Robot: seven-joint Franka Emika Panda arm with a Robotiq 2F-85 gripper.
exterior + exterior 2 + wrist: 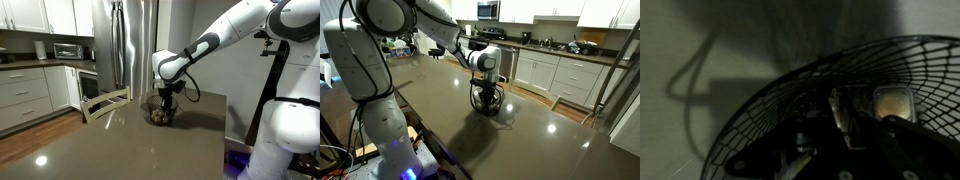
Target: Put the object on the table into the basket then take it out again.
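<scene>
Object (893, 103), right of frame, lies inside basket (790, 100); I judge it light, small, pinch mid-body; fingers (843, 118) low in basket; nearly closed.

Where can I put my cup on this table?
Nearly all of the table is bare: the wide stretch in front of the basket, and the strip between the basket and the chair. It is crowded only at the basket, where the pincer is down at it.

Glossy white arm (235, 30), rounded segments, dark joint bands; black end effector (486, 98); black cable (191, 91) looped near wrist.
</scene>
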